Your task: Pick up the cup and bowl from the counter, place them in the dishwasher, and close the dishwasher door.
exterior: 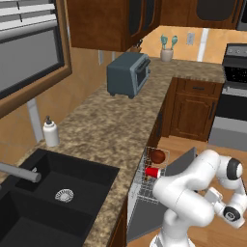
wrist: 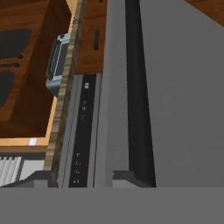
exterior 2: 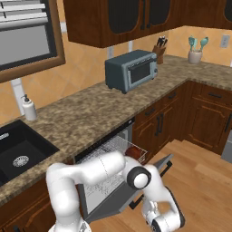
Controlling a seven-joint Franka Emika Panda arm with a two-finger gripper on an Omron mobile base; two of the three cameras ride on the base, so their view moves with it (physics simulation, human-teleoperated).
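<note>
two dishes sit in the dishwasher rack [exterior: 144, 181]: the red cup [exterior: 152, 172] and, just behind it, the brown bowl [exterior: 157, 156]. both lie above and beyond the gripper [wrist: 81, 177], which is low beside the half-lowered dishwasher door [wrist: 183, 96], its tips close to the door's top edge. how wide it stands i cannot tell. farther up, the worktop [exterior: 111, 125] carries a toaster oven [exterior: 128, 74].

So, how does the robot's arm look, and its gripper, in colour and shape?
The arm is glossy white, built of thick rounded segments like swollen tubes. Its joints end in white round caps ringed in dark grey. No cables or markings show. In the hand view the gripper has two small, blocky grey finger tips.
</note>
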